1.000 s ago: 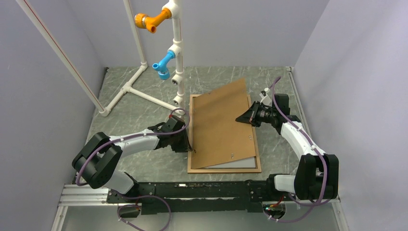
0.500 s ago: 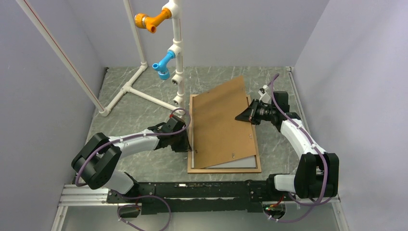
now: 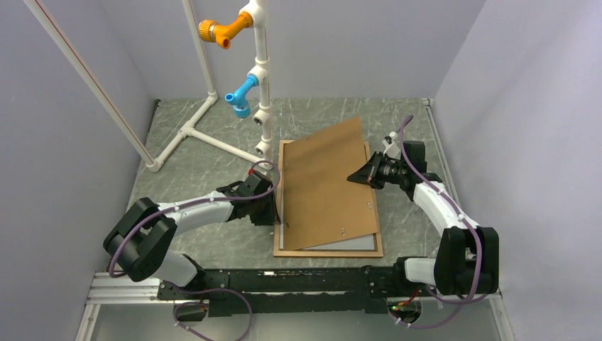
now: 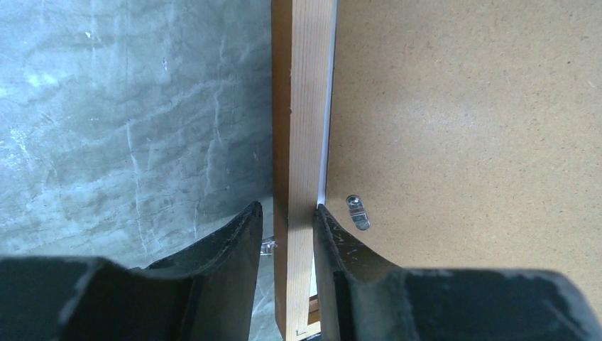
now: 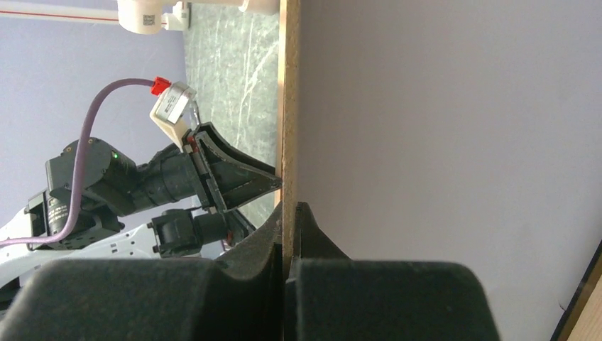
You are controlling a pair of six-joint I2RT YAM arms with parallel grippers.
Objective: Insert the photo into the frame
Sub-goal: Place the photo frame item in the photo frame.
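Brown hardboard backing (image 3: pixel 323 181) lies skewed over the frame (image 3: pixel 326 251), its right edge raised; the right tool (image 3: pixel 351 175) pinches the board's right edge; the left tool (image 4: pixel 287 207) stands slightly spread astride the frame's left rail; the photo (image 3: pixel 348 242) seems already inside, its pale back showing at the near end; next, the board wants squaring and lowering within the rails.
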